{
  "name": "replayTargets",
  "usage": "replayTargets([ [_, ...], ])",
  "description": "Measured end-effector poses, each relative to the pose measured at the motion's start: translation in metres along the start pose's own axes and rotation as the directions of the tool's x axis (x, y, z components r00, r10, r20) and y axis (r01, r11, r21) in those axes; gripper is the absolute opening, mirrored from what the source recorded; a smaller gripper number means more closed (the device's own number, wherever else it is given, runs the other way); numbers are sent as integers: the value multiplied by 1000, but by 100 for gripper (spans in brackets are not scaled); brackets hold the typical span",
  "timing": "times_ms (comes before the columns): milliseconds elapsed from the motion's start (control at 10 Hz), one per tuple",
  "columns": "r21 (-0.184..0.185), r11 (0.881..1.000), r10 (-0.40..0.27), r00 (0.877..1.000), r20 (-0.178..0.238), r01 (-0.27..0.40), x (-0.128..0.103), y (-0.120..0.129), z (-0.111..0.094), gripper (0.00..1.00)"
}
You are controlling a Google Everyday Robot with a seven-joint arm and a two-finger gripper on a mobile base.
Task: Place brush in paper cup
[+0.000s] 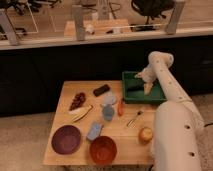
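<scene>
My gripper [144,85] hangs at the end of the white arm, low over the inside of the green tray [145,100] at the table's back right. It looks open, with one pale finger [148,88] pointing down and nothing between the fingers. A slim dark thing that may be the brush [133,89] lies on the tray floor just left of the gripper, apart from it. The paper cup is out of view.
The wooden table [86,153] carries a purple bowl [66,139], an orange-red bowl [103,149], a banana [81,113], dark red fruit [77,100], a black oblong [101,90], blue items [108,112], a thin utensil [134,119] and a round fruit [145,134]. My white body [175,135] fills the front right.
</scene>
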Motion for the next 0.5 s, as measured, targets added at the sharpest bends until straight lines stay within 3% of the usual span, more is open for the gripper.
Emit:
replayTargets([
  [500, 0, 1000, -2, 1000, 0, 2, -1, -1, 1, 80],
])
